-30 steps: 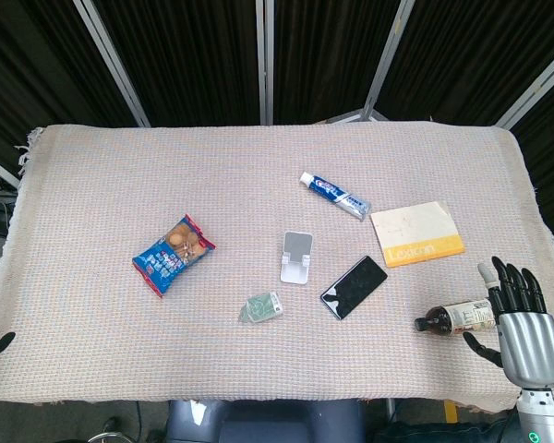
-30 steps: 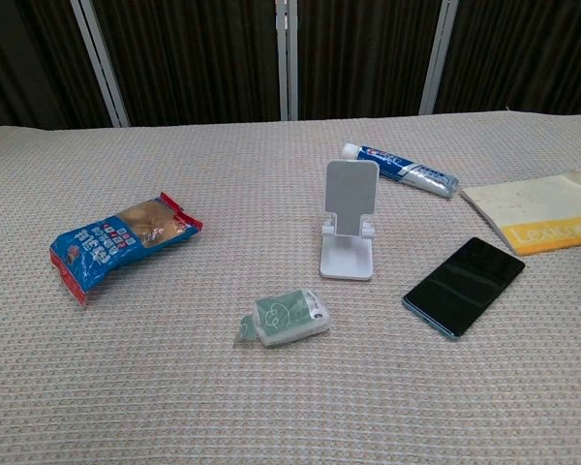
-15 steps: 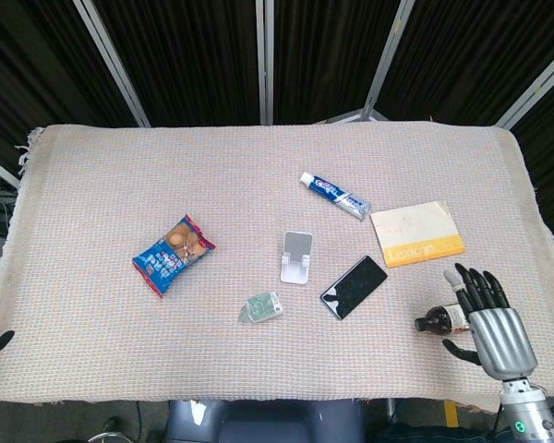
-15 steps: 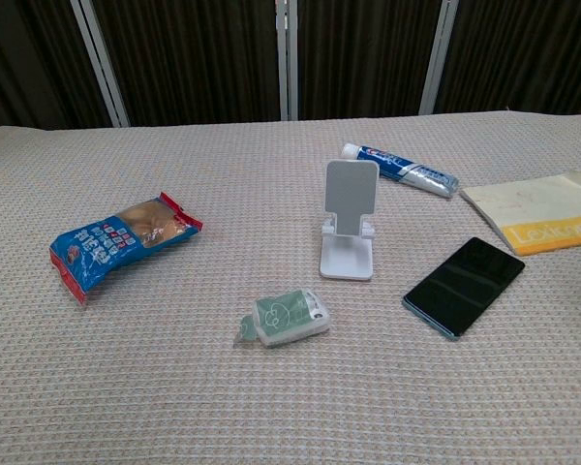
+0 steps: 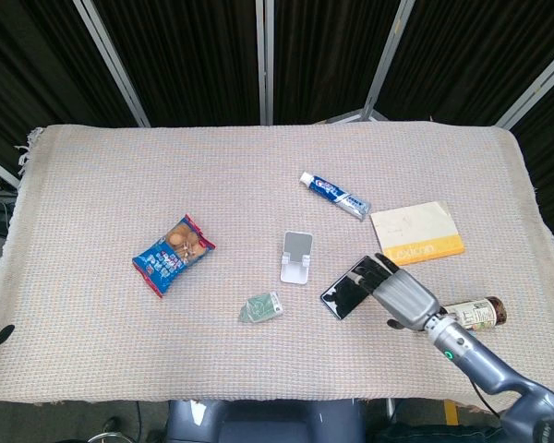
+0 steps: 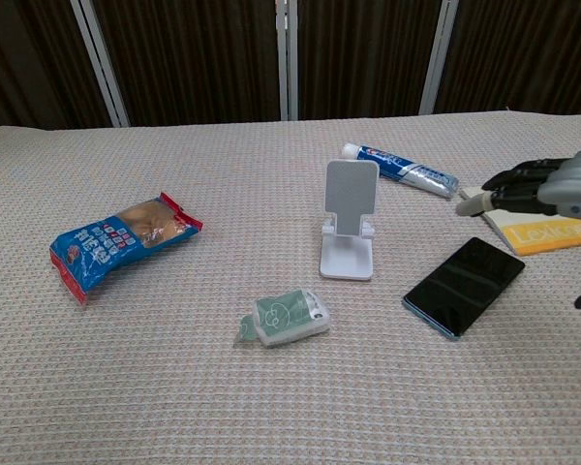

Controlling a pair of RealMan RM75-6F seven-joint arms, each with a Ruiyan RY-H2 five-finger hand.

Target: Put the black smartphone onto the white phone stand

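beside the phone stand (image 6: 348,225), green packet (image 6: 286,318), toothpaste tube (image 6: 399,170)

Black smartphone (image 6: 464,286), white phone stand (image 6: 350,231) (beige woven tablecloth (image 6: 174,387)).

Glossy black smartphone (image 6: 464,286); matt white plastic stand (image 6: 349,232); rough woven tablecloth (image 6: 155,378).

the white plastic phone stand (image 6: 348,229) stands mid-table on the woven beige cloth (image 5: 92,185). the flat black smartphone (image 6: 464,286) lies just right of it, under the metal right hand (image 5: 399,293). the blue-and-white toothpaste tube (image 6: 399,170) lies behind, the small green-and-white packet (image 6: 284,318) in front, the blue snack bag (image 6: 116,237) well left.
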